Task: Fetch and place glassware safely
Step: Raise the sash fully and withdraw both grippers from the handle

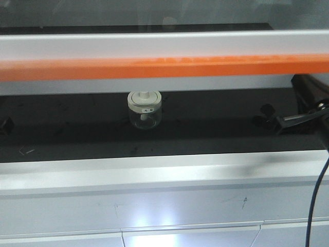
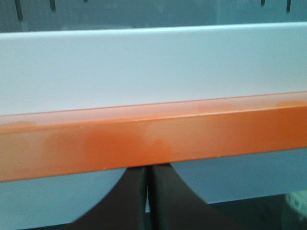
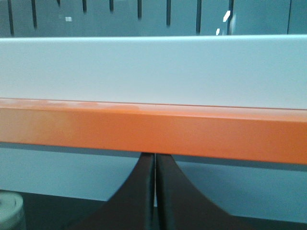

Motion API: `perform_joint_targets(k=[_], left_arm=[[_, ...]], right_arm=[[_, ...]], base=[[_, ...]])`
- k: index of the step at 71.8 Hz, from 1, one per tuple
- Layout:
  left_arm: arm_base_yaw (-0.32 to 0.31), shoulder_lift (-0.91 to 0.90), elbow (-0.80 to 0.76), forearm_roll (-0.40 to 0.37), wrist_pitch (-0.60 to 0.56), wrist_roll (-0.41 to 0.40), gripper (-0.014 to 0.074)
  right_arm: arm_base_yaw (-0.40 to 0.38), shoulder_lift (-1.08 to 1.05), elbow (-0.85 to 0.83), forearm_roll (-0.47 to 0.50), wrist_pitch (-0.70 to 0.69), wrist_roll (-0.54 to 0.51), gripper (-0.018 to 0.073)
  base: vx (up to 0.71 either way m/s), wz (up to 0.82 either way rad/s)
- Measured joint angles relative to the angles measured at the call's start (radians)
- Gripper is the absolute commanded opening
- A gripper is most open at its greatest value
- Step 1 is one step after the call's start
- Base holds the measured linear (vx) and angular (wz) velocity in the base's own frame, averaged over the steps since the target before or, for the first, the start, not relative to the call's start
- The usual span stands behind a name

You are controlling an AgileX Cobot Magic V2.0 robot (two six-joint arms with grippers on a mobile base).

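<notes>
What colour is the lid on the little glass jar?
White. The lid shows best in the exterior front-facing view.

A lidded glass jar (image 1: 144, 110) sits, apparently upright, on a black surface (image 1: 77, 131) below an orange bar (image 1: 154, 67).

Both sets of fingers are pressed tight together, left gripper (image 2: 147, 173) and right gripper (image 3: 155, 162), with the right arm (image 1: 308, 91) at the desk's (image 1: 216, 136) right edge.
</notes>
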Motion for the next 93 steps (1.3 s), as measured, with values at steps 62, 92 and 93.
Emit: perform_joint_targets(k=[62, 92, 93], left_arm=[[0.000, -0.533, 0.192, 0.043, 0.438, -0.043, -0.0007], [0.000, -0.610, 0.235, 0.043, 0.581, -0.048, -0.0007], [0.000, -0.610, 0.235, 0.043, 0.582, -0.048, -0.0007]], right_arm=[[0.000, -0.491, 0.171, -0.348, 0.508, 0.369, -0.0001], [0.000, -0.513, 0.204, -0.393, 0.554, 0.427, -0.0001], [0.000, -0.513, 0.204, -0.393, 0.554, 0.427, -0.0001]], base=[[0.00, 0.00], [0.00, 0.00], [0.00, 0.00]])
